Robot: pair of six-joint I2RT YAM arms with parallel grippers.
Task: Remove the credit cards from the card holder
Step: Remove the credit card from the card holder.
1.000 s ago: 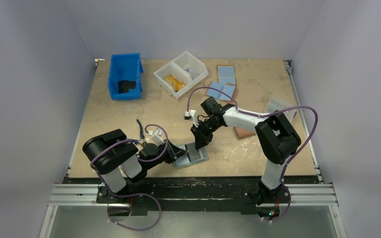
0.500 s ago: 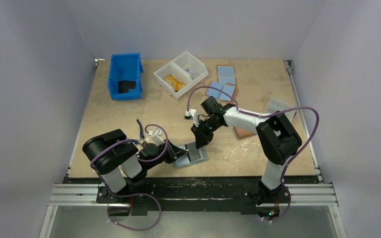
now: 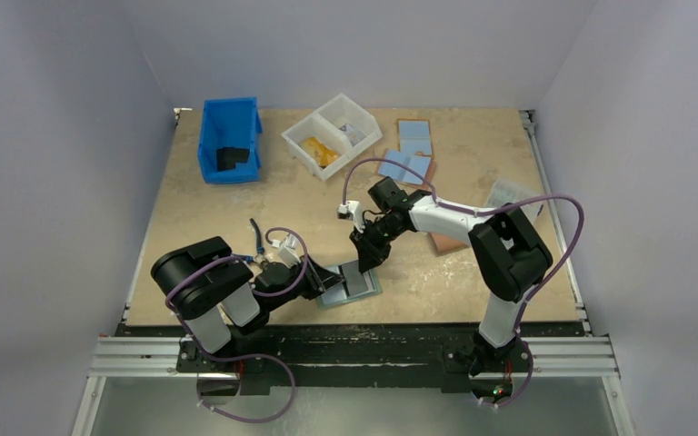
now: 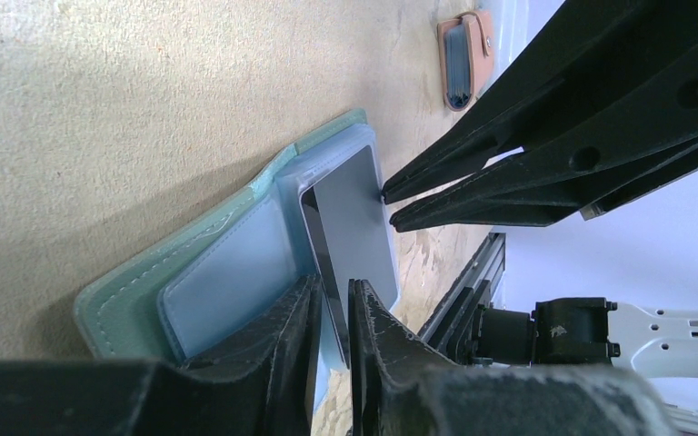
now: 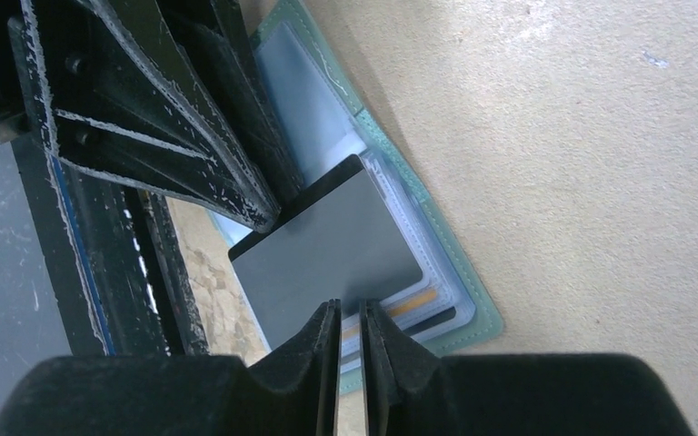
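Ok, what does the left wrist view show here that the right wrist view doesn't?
Only the left wrist view shows a pink wallet lying apart, farther along the table. Only the right wrist view shows the edge of an orange card tucked beneath the dark card. Both show the open teal wallet, the dark card partly out of it, the right gripper at one end of that card and the left gripper at the other end.
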